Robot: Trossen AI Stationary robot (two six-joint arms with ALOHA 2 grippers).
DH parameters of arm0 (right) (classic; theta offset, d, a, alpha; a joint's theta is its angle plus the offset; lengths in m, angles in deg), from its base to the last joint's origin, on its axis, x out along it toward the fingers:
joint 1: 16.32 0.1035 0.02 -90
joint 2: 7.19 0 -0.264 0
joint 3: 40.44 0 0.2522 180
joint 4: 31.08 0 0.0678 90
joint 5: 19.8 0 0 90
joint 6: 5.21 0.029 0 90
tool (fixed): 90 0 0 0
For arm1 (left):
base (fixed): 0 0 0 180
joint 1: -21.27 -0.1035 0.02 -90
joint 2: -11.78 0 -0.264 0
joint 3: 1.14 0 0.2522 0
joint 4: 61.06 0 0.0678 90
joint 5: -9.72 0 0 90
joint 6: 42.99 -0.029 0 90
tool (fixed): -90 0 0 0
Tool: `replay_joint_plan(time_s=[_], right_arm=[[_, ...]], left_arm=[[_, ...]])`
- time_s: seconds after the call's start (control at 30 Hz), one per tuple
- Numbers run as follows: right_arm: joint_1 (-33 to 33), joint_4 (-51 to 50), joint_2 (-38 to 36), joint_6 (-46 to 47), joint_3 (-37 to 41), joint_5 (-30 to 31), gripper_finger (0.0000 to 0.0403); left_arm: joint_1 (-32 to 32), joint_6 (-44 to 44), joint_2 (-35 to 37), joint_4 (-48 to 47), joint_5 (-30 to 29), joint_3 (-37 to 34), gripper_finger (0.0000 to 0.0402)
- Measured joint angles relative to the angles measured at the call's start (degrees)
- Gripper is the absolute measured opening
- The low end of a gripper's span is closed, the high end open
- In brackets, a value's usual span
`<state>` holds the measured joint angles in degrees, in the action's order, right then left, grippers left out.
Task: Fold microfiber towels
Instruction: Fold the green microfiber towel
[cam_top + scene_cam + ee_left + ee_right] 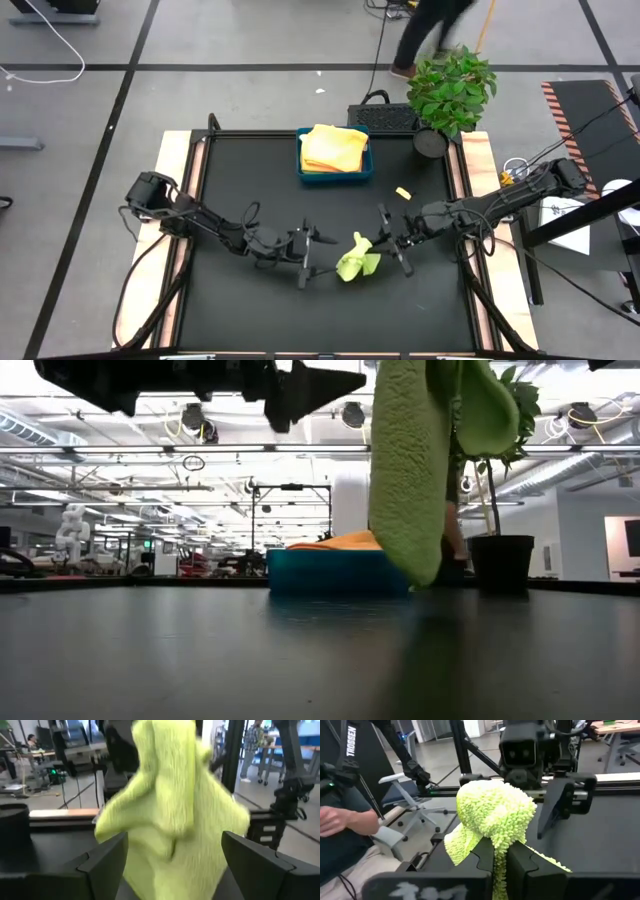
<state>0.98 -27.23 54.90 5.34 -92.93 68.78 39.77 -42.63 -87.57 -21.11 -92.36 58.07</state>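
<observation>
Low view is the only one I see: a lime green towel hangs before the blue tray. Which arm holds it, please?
Observer: The right gripper holds the lime green towel; its jaws are shut on a bunched part of it.
Operator: And the left one?
Observer: The left gripper faces the towel from the other side, jaws wide open, gripping nothing.
Operator: What lies inside the tray?
Observer: The blue tray holds a stack of folded yellow and orange-yellow towels.
</observation>
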Motion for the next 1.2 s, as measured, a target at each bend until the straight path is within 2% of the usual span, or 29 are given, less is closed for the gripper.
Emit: replay_joint_plan(time_s=[0.2,0.47,0.6,0.73,0.87,1.13,1.2], right_arm=[[-0.02,-0.29,0.03,-0.79,0.0,2.82,0.0011],[-0.04,-0.27,1.71,-0.79,0.0,2.9,0.0011],[-0.04,0.0,2.7,-0.79,0.0,2.9,0.0011],[-0.04,0.26,3.23,-0.8,0.0,2.89,0.0011],[-0.07,0.58,3.23,-0.79,0.0,2.88,0.0011],[-0.07,0.61,3.23,-0.79,0.0,2.85,0.0011],[-0.07,0.61,3.23,-0.79,0.0,2.85,0.0011]], left_arm=[[-0.16,1.0,0.0,-0.07,-1.43,1.38,0.0324],[-1.07,2.42,0.0,-2.41,-3.94,1.79,0.0324],[-1.89,3.12,0.0,-4.4,-5.05,1.79,0.0305],[-2.36,3.39,0.0,-5.04,-5.09,1.79,0.0254],[-2.36,2.98,0.0,-6.12,-5.07,1.79,0.0187],[-2.36,-1.77,0.0,-6.92,-3.16,1.79,0.0021],[-2.36,-2.31,0.0,-6.43,-1.83,1.79,0.001]])
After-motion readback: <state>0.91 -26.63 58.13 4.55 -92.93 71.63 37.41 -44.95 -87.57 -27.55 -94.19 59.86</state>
